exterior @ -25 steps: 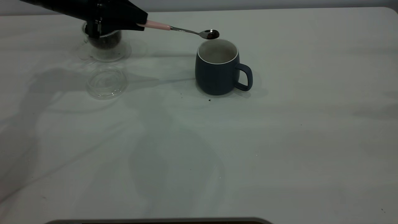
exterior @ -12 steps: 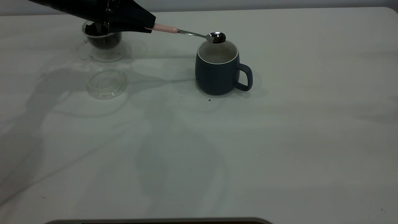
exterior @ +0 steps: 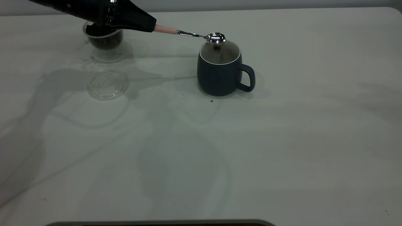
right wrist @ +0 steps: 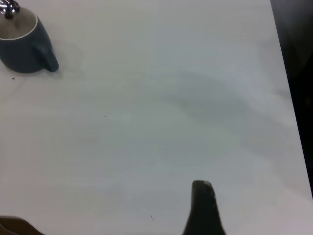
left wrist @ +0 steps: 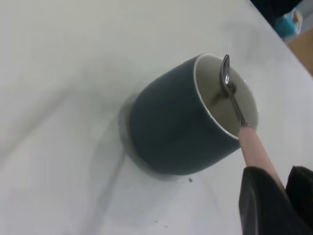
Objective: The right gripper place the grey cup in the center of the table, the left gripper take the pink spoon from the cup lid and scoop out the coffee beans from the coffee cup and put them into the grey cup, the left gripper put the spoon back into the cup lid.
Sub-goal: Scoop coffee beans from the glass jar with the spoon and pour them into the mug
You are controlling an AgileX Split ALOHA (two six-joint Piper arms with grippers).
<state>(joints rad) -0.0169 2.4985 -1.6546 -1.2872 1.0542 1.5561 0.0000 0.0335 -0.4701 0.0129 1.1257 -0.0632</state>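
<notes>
The grey cup (exterior: 220, 73) stands near the table's (exterior: 282, 141) middle, handle to the right. My left gripper (exterior: 151, 27) is shut on the pink spoon's (exterior: 166, 29) handle, left of the cup. The spoon's metal bowl hangs over the cup's mouth, turned on its side and shiny. A dark coffee bean (exterior: 216, 47) is just beneath it inside the cup. In the left wrist view the spoon (left wrist: 227, 81) lies across the grey cup's (left wrist: 176, 132) rim, held by the left gripper (left wrist: 279, 191). The coffee cup (exterior: 103, 42) with beans stands behind the left gripper. The cup lid (exterior: 107, 84) lies bare in front of it.
My right gripper (right wrist: 204, 208) hovers over bare table far right of the grey cup (right wrist: 22, 49), outside the exterior view. A few dark specks (exterior: 211, 101) lie in front of the cup. The table's right edge (right wrist: 286, 98) is close to the right arm.
The left gripper held the spoon over the grey cup's mouth, then rolled it. The dark beans seen in the bowl earlier have left it.
</notes>
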